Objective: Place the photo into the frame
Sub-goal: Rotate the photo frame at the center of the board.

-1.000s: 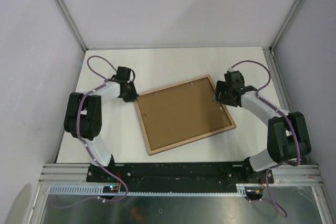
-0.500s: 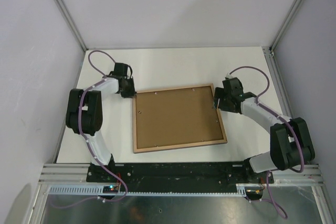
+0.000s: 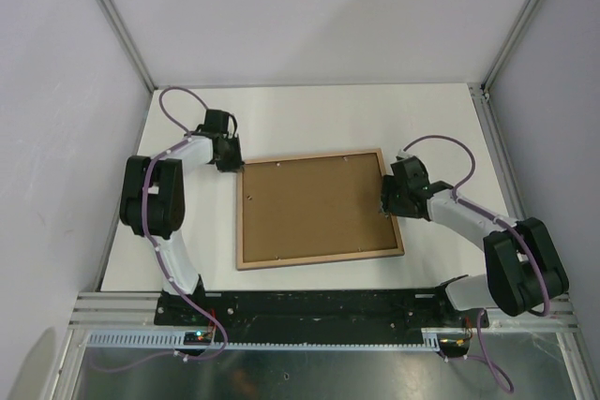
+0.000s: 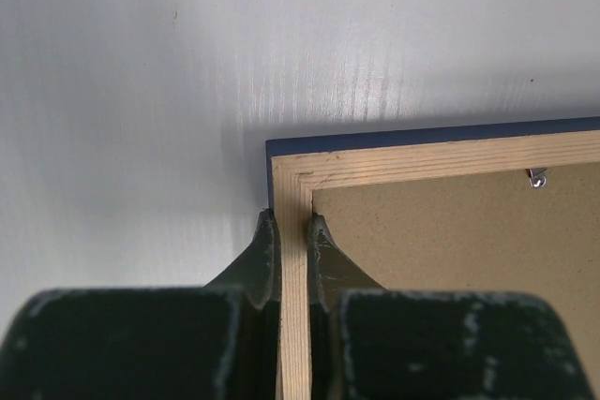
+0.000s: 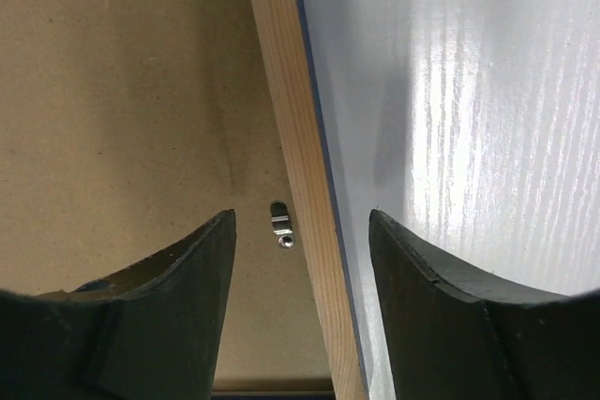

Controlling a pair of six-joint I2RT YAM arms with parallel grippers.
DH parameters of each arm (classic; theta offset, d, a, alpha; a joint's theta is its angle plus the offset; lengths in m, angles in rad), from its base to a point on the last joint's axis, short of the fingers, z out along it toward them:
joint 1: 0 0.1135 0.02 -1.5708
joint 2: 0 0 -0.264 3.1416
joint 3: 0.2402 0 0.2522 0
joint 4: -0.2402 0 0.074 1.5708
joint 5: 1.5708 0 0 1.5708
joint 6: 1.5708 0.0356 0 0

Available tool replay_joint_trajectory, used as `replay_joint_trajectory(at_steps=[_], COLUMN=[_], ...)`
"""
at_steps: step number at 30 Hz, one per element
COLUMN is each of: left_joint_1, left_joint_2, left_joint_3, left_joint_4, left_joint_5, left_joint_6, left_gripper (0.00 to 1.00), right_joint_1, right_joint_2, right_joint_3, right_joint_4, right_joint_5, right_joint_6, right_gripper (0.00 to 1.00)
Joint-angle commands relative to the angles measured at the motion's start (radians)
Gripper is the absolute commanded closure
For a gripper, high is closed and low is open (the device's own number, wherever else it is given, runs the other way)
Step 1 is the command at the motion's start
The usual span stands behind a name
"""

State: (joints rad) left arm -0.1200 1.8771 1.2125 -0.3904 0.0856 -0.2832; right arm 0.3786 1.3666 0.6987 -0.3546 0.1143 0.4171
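Note:
The frame (image 3: 319, 256) lies back-up on the white table, its light wood rails around a brown backing board (image 3: 314, 208). The photo is hidden or out of view. My left gripper (image 3: 232, 165) is shut on the frame's left rail (image 4: 293, 194) just below the far left corner, one finger on each side. A navy edge shows along the far rail (image 4: 422, 136). My right gripper (image 3: 384, 201) stands open astride the right rail (image 5: 291, 100), one finger over the backing board (image 5: 122, 91) and the other over the table.
A small metal turn clip (image 5: 280, 222) sits on the backing board between my right fingers. Another clip (image 4: 536, 177) shows near the far rail. Grey walls with aluminium posts (image 3: 117, 21) close the table in on three sides.
The frame has swung clockwise from a tilt to nearly square with the table. My right gripper slid along the right rail toward the near edge. The left grip stayed shut.

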Motion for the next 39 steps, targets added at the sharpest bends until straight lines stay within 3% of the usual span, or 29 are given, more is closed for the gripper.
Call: replay_joint_trajectory(at_steps=[1, 22, 39], left_joint_1=[0.008, 0.007, 0.007], left_joint_2=[-0.001, 0.005, 0.023], left_joint_3=[0.039, 0.055, 0.093], left_joint_4=[0.029, 0.024, 0.006], left_joint_5=[-0.008, -0.009, -0.053], left_joint_6=[0.026, 0.014, -0.007], left_gripper=[1.00, 1.00, 1.00], right_joint_1=[0.031, 0.059, 0.072], right_joint_2=[0.016, 0.045, 0.006], right_joint_3=[-0.001, -0.001, -0.023], right_joint_4=[0.048, 0.018, -0.018], right_joint_5=[0.052, 0.108, 0.114], right_joint_6=[0.015, 0.003, 0.011], right_gripper=[0.39, 0.54, 0.54])
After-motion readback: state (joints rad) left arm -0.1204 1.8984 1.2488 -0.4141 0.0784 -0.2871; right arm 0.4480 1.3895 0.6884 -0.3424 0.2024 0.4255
